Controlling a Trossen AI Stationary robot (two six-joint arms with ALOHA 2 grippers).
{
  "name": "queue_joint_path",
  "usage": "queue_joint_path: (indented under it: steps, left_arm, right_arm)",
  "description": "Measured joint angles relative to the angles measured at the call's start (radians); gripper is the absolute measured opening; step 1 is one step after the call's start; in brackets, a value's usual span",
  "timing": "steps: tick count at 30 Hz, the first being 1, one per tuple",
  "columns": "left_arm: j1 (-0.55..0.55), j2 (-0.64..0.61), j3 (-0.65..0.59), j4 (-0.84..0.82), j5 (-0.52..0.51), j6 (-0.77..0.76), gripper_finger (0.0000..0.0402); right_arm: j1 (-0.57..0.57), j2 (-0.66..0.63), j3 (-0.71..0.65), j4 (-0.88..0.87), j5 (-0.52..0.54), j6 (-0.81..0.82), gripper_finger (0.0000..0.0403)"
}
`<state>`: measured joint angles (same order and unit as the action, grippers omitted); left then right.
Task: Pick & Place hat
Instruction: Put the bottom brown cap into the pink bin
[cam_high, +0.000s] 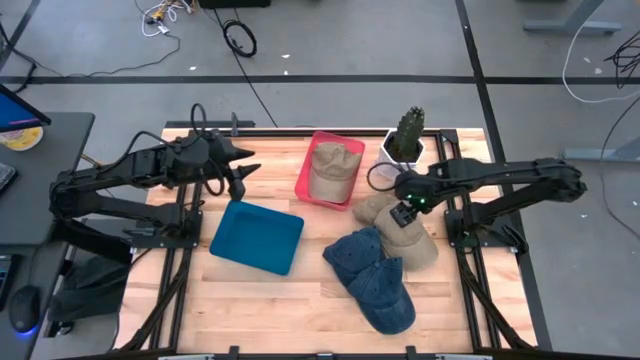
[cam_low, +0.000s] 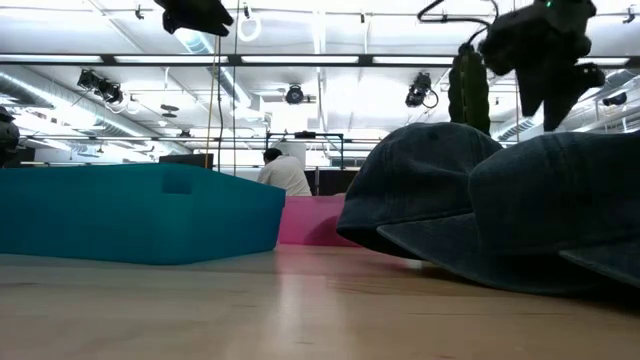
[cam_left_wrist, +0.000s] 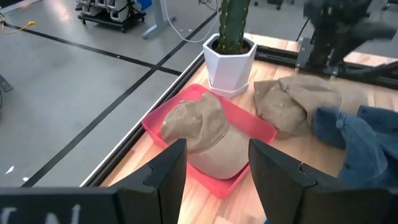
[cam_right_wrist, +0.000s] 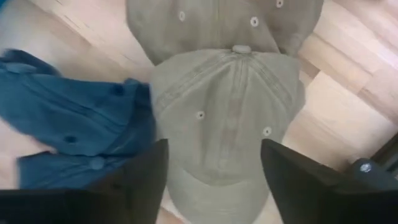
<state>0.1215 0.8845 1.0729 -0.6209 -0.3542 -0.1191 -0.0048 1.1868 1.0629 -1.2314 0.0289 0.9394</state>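
Observation:
One tan hat (cam_high: 333, 169) lies in the red tray (cam_high: 309, 176); it also shows in the left wrist view (cam_left_wrist: 205, 134). Two more tan hats (cam_high: 412, 243) lie stacked on the table at right, next to two blue denim hats (cam_high: 375, 278). My right gripper (cam_high: 402, 213) hangs open above the tan hats, and its fingers (cam_right_wrist: 140, 171) stand apart over the upper tan hat's crown (cam_right_wrist: 227, 115). My left gripper (cam_high: 243, 172) is open and empty, raised left of the red tray (cam_left_wrist: 258, 127).
A blue tray (cam_high: 257, 236) lies at the table's middle left. A potted cactus in a white pot (cam_high: 404, 140) stands at the far edge, right of the red tray. Bare wood lies along the near edge.

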Motion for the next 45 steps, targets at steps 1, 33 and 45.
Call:
queue_joint_path:
  steps: [1,33,45]
  left_arm:
    - [0.000,0.000,0.000,0.007,0.000,-0.001,0.0177]
    - [-0.001,0.000,0.000,0.049,-0.002,-0.124,0.0177]
    - [-0.001,0.000,0.000,0.049,-0.008,-0.122,0.0177]
  right_arm:
    - [0.000,0.013,-0.009,0.000,0.001,-0.010,0.0274]
    - [0.000,0.019,-0.312,0.297,-0.075,-0.035,0.0016]
    - [0.022,-0.060,-0.114,0.039,-0.073,-0.032,0.0004]
